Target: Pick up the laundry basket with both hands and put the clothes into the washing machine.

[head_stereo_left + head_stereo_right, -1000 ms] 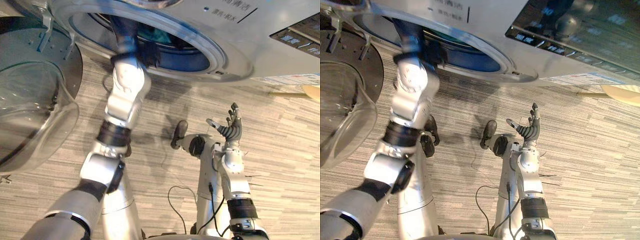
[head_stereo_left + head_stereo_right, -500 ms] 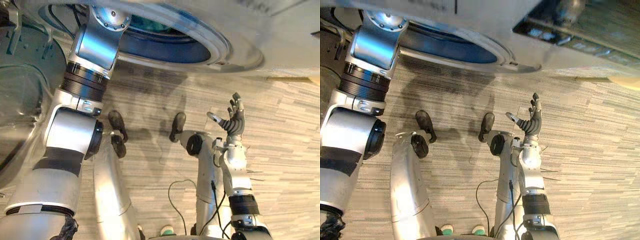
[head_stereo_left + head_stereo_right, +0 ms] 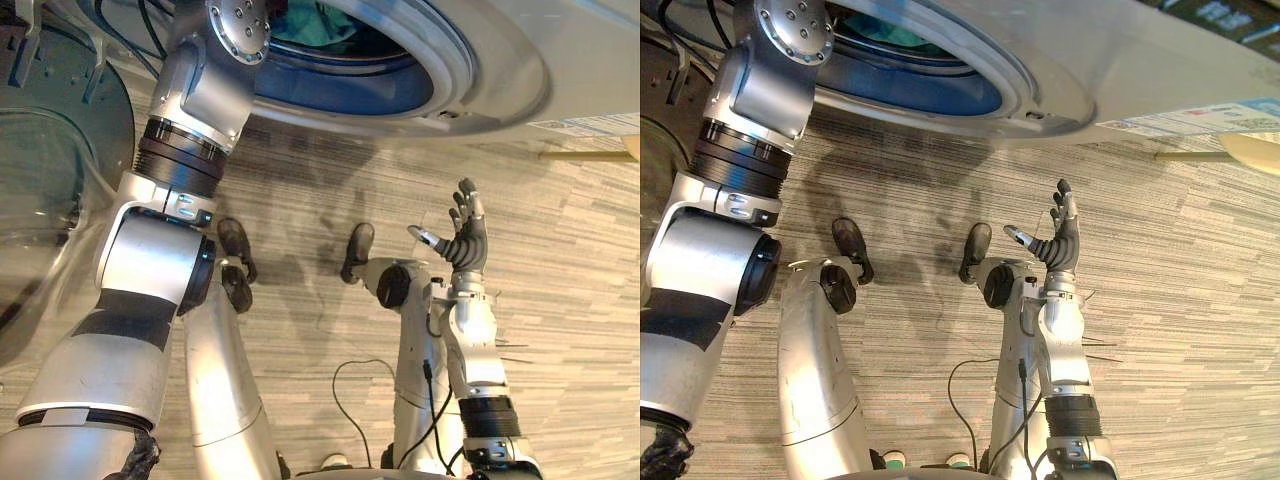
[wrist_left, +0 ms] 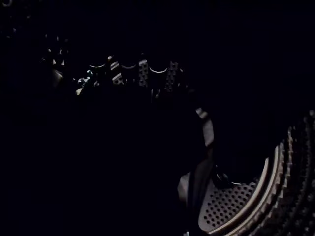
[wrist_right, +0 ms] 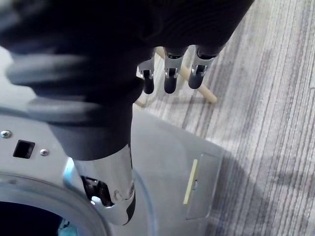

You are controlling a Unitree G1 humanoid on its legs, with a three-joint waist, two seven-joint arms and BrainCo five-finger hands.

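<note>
Left hand (image 4: pixel 143 73) is inside the washer (image 3: pixel 505 70) drum (image 4: pixel 224 216); too dark, grip cannot be told. Teal clothes (image 3: pixel 316 22) lie in the drum. Right hand (image 3: pixel 466 244) is spread, empty, raised over the floor (image 3: pixel 580 260).

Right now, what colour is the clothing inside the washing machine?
Teal green: the clothing shows best in the left eye view, inside the washing machine.

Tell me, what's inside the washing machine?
Teal clothes lie in the drum, and the robot's left arm reaches in. Deeper inside is too dark to see.
</note>
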